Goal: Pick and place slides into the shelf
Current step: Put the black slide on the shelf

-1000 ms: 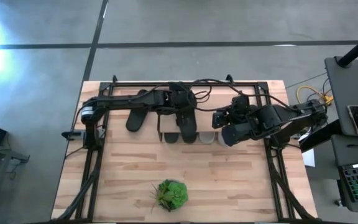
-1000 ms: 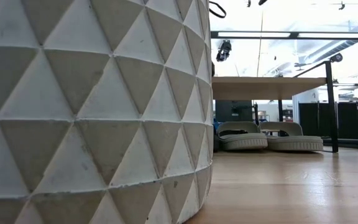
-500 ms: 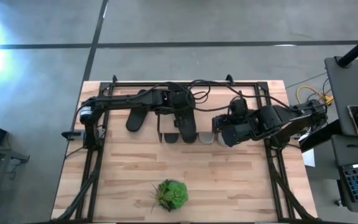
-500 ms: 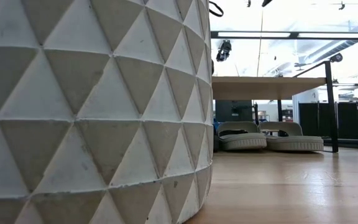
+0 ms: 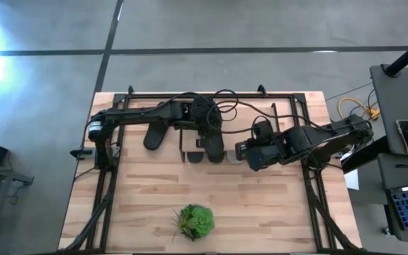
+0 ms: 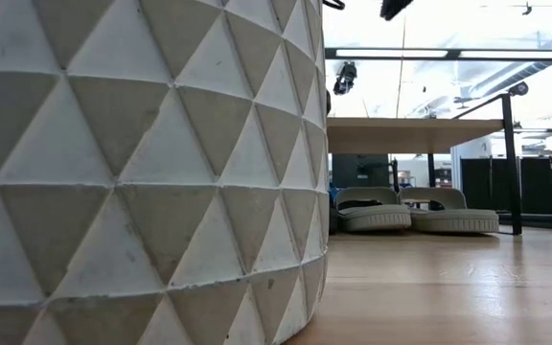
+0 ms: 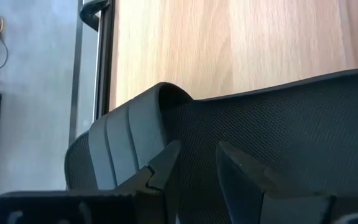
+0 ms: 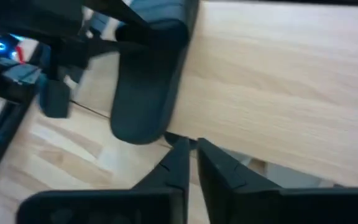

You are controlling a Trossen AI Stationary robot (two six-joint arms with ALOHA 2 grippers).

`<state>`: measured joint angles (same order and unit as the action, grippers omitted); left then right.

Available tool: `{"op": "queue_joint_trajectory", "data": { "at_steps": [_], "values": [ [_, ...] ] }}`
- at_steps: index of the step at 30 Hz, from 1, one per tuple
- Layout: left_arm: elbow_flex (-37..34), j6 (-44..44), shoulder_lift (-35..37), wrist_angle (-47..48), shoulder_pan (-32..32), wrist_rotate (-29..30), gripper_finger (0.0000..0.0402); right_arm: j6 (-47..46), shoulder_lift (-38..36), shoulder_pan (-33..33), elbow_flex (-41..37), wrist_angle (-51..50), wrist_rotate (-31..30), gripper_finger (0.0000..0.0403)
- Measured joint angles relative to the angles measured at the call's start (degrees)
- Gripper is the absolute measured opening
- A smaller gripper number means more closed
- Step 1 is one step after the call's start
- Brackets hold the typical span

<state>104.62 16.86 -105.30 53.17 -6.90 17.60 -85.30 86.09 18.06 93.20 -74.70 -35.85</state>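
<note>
Left tool (image 7: 194, 163) astride black slide (image 7: 278, 130) (above shelf (image 5: 261, 117))

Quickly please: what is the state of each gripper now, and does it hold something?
Left gripper: part open astride a black slide, not gripping it.
Right gripper: closed, holding nothing, above the shelf.

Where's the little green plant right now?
In the high view the green plant sits alone on the table's near edge, roughly centred, well clear of the shelf and both arms.
</note>
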Motion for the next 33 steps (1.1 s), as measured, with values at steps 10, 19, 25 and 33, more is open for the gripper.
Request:
{"op": "queue_joint_trajectory", "data": {
  "at_steps": [10,19,25,33],
  "values": [
    [-0.1,0.0,3.8,-0.2,1.2,0.4,0.0087,-3.2,-0.2,-0.6,-2.7,0.5,1.2,0.0008],
    [-0.1,-1.3,8.5,8.0,2.0,-2.3,0.0087,-0.2,-0.2,-1.0,-2.8,4.8,1.7,0.0008],
    [-3.8,2.4,15.9,15.2,3.6,3.7,0.0086,-0.1,-0.2,-1.0,-2.8,4.8,0.8,0.0008],
    [-23.3,-0.7,31.4,11.8,4.6,14.3,0.0086,1.2,-0.2,-1.3,-2.8,4.8,-0.2,0.0008]
  ]
}}
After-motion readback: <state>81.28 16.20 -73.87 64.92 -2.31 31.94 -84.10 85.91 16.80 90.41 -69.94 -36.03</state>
